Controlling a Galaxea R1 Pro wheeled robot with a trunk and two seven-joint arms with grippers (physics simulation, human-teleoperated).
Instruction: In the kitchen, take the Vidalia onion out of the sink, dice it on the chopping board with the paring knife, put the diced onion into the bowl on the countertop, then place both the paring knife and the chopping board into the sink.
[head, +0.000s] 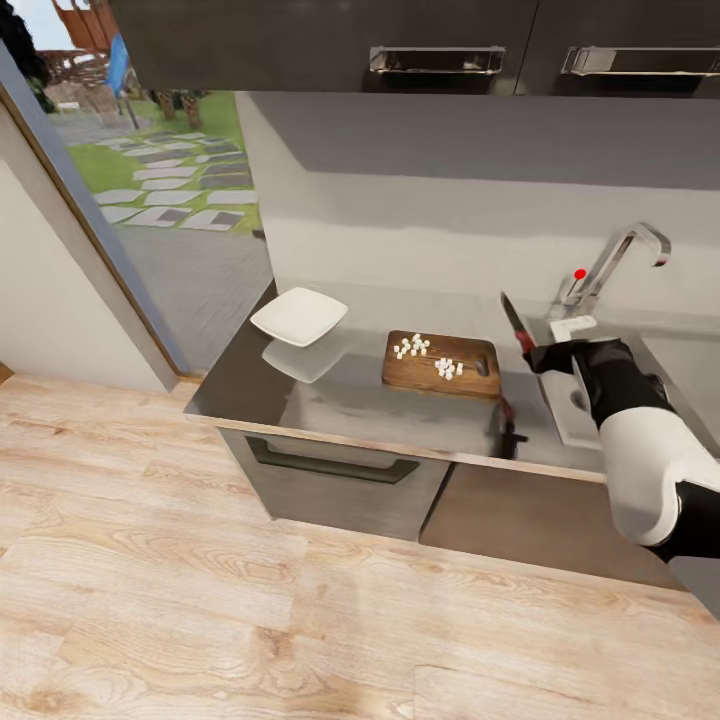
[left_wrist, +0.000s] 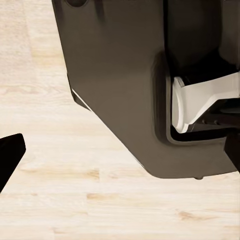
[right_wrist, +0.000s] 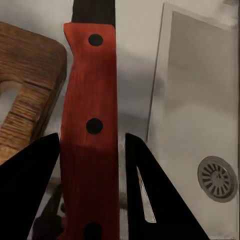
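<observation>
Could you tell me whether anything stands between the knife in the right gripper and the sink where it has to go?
Nothing visible does. The right gripper holds the red-handled knife just beside the sink, whose basin shows bare down to its drain.

Domestic kitchen, simulator render. Evidence: glossy grey countertop (head: 330, 400) over dark drawer with bar handle (head: 335, 466); dark wall cabinets (head: 330, 45) with chrome handles; pale backsplash (head: 420, 230); steel sink (head: 570, 410) with round drain (right_wrist: 216, 178); chrome tap (head: 615, 262); light wood floor (head: 200, 600); glazed opening to garden with stepping stones (head: 170, 185).
</observation>
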